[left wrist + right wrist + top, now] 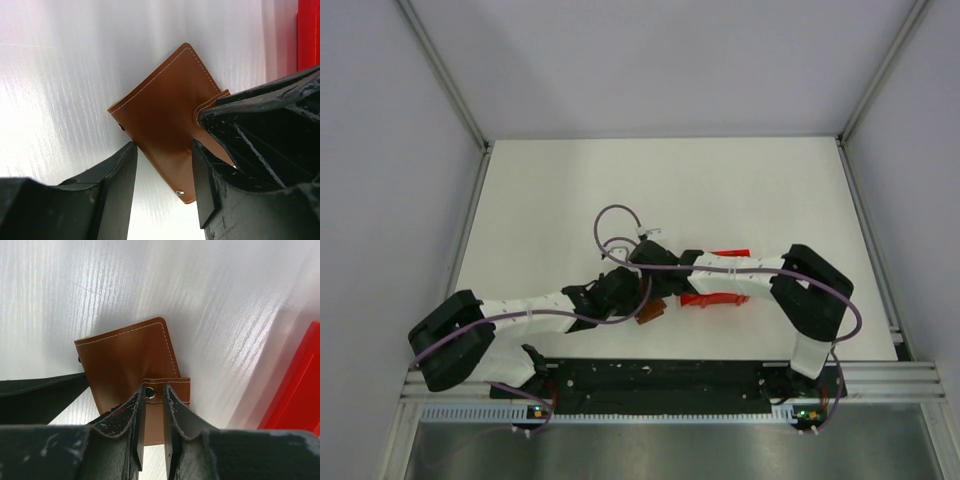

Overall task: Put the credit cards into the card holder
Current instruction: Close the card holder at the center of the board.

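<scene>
Card holder [160, 115] folded, contents hidden; red box [295, 385] near.

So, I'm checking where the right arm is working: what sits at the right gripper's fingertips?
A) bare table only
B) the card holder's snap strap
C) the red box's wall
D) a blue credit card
B: in the right wrist view the fingertips of the right gripper sit at the snap strap of the brown card holder, while the red box lies off to the side.
</scene>
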### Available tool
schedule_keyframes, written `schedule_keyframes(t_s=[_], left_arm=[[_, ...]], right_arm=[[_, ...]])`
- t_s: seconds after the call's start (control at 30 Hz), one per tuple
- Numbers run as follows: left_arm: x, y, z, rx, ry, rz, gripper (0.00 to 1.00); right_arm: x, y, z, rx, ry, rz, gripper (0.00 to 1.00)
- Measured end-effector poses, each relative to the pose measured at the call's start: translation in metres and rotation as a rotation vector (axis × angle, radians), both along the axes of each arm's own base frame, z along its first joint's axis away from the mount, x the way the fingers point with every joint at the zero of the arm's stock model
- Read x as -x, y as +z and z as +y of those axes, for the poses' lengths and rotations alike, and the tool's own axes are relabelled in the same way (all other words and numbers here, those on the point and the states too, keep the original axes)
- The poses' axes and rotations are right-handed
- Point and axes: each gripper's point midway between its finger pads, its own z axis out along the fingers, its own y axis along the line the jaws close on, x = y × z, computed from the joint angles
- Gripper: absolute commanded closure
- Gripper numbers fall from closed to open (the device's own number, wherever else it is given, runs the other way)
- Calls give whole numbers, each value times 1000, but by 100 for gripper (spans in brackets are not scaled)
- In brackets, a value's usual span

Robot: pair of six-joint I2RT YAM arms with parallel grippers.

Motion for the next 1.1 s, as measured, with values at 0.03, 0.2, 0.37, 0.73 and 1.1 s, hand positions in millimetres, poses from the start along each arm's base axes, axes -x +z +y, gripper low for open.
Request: schedule_keyframes(t_s=[0.03, 0.2, 0.37, 0.73, 1.1], left_arm=[[0, 0, 0, 0, 0, 0, 49], [-1, 0, 1, 0, 5, 1, 50], [-1, 0, 1, 0, 8, 3, 50], [3, 1, 7, 20, 24, -2, 45], [12, 3, 22, 66, 38, -39, 42]], right_arm=[[0, 0, 0, 8, 6, 1, 95], [-1, -1, 2, 40, 40, 8, 96], [-1, -3, 3, 64, 69, 14, 99], [-2, -9, 4, 90, 139, 26, 99], [-1, -10, 6, 73, 174, 65, 96]])
